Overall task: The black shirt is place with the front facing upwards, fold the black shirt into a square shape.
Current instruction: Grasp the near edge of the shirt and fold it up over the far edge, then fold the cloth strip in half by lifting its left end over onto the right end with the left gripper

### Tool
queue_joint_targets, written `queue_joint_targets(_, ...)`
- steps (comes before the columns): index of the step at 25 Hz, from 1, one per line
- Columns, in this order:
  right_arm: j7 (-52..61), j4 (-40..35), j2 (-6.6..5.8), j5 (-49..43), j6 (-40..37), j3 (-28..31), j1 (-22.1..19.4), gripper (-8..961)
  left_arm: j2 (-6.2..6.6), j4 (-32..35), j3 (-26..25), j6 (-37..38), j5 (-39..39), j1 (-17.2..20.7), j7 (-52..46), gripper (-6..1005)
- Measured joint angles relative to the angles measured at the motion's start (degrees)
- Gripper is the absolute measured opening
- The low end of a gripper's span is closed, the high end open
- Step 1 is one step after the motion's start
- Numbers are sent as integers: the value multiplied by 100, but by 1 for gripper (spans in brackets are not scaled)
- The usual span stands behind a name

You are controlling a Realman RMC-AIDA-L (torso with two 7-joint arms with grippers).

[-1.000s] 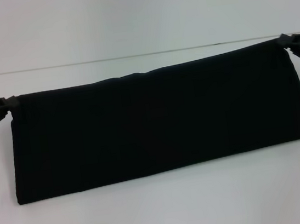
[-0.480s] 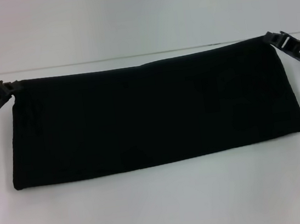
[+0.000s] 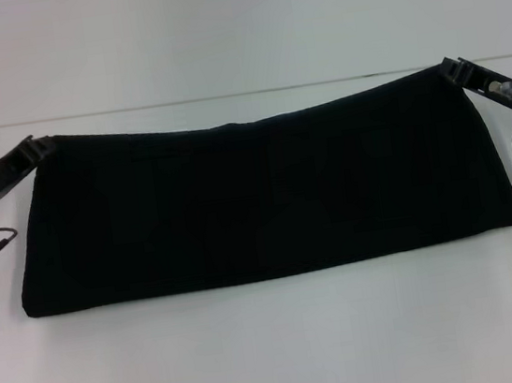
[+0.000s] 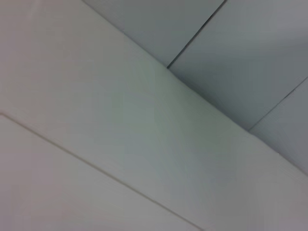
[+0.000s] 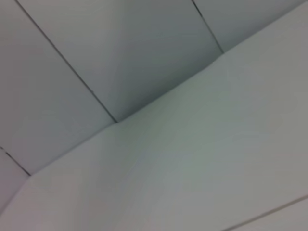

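Head view: black shirt (image 3: 266,195), a long folded band across mid-table, has its far corners clenched by left gripper (image 3: 35,145) and right gripper (image 3: 452,68) near the side edges; mid-fold, probably; next, lay that edge down and let go.

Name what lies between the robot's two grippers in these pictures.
In the head view, only the folded black cloth shirt spans the stretch, its far corners meeting the left gripper and right gripper.
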Motion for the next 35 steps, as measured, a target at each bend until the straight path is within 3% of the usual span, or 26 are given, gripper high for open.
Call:
queue_joint_targets(5,-680,136,6,218,124,28,50,2,-220,0,2,-636,-192,-79,211,1)
queue_joint_targets(11,-1674,384,9,853,135,14,52,154,-398,-69,10,-850,-901,-91,1081,50)
queue_joint_targets(14,-1744,406,3,892,60,42,19,311,-422,-75,10,-926,-1090,-67,1220,98)
queue_joint_targets(18,-1721,382,-25,884,-342,10,-148,545,-372,-78,-5,-1018,-1167,28,1207,277)
queue_joint_targets(19,-1718,376,-26,872,-446,0,-191,606,-343,-78,-10,-1020,-1169,68,1188,322)
queue_joint_targets(21,-1710,366,-37,847,-632,-62,-296,633,-262,-79,-4,-1002,-1174,163,1096,463)
queue_joint_targets(22,-1705,359,-47,838,-819,-243,-396,647,-154,-109,19,-858,-1169,287,914,533)
queue_joint_targets(24,-1709,354,-51,838,-940,-382,-454,674,-83,-154,49,-694,-1160,362,821,561)
queue_joint_targets(25,-1734,306,-57,837,-1248,-767,-572,687,-25,-201,83,-518,-1152,422,742,575)
queue_joint_targets(26,-1734,306,-57,837,-1248,-767,-572,701,67,-273,150,-286,-1145,499,661,589)
queue_joint_targets(29,-1757,106,-56,837,-1777,-1494,-770,741,365,-460,581,587,-1128,771,85,631)
queue_joint_targets(35,-1794,-424,-59,831,-2810,-2959,-1190,749,808,-379,1500,2185,-1122,1319,-1526,687)
